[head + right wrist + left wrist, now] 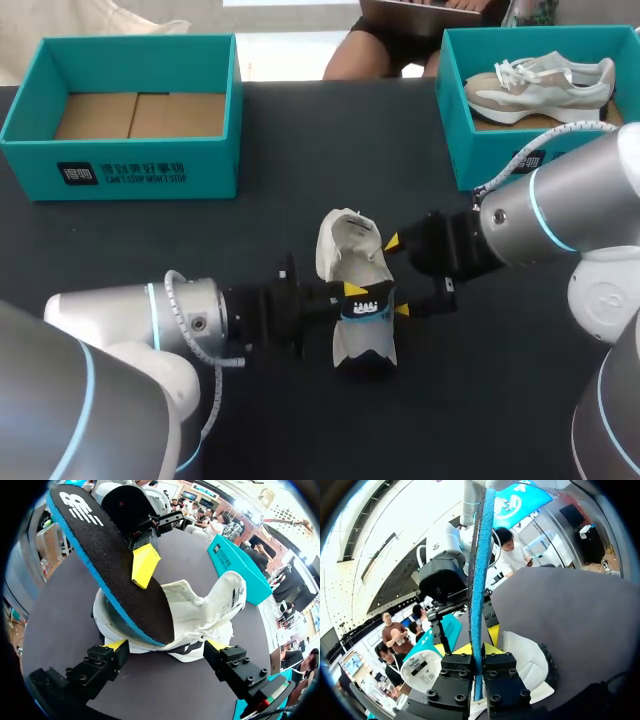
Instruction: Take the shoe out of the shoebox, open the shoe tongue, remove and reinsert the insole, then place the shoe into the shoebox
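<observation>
Bracing the soft, light shoe [345, 245] just below centre of the head view, right gripper [166, 647] clamping both its sides. Pinching the insole [115, 575] flat in the left gripper [479, 649], its lower end sitting inside the shoe. Probably flexing easily, so favouring a hold low, near the shoe's opening.

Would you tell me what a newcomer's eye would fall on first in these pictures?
The blue-edged black insole, pinched in the left hand, with one end in the white shoe at mid-table. The right hand grips that shoe from both sides; a second shoe lies in the teal shoebox at the far right.
</observation>
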You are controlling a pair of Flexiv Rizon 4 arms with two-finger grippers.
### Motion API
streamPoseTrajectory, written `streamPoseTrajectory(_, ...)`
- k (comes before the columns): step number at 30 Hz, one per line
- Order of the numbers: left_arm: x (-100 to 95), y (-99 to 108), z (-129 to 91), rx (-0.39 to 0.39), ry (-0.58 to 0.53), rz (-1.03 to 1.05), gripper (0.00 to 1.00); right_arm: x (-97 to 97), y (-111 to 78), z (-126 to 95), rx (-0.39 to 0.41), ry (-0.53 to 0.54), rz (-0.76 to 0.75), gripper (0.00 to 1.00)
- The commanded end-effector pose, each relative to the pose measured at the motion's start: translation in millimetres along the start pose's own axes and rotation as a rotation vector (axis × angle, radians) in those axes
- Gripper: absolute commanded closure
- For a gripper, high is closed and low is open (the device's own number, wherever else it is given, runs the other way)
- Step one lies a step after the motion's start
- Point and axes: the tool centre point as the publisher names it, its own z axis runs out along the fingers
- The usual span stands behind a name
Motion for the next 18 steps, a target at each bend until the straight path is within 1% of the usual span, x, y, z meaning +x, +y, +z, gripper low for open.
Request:
streamPoseTrajectory(1, 3.5, 1.5, 5.2, -0.004, 0.012, -0.001, 1.0, 1.3, 0.0, 0.6, -0.001, -0.003, -0.001, 0.0)
streamPoseTrajectory(8, 4.5, 21.9, 16.5, -0.032, 0.039, -0.004, 1.0, 1.3, 0.0, 0.6, -0.001, -0.003, -0.001, 0.0)
streamPoseTrajectory(15, -1.7, 41.1, 27.2, -0.051, 0.041, -0.003, 1.0, 1.3, 0.0, 0.6, -0.001, -0.003, -0.001, 0.0)
streamPoseTrajectory(18, -4.9, 46.3, 29.6, -0.063, 0.039, 0.005, 1.0, 1.3, 0.0, 0.6, -0.001, -0.003, -0.001, 0.0)
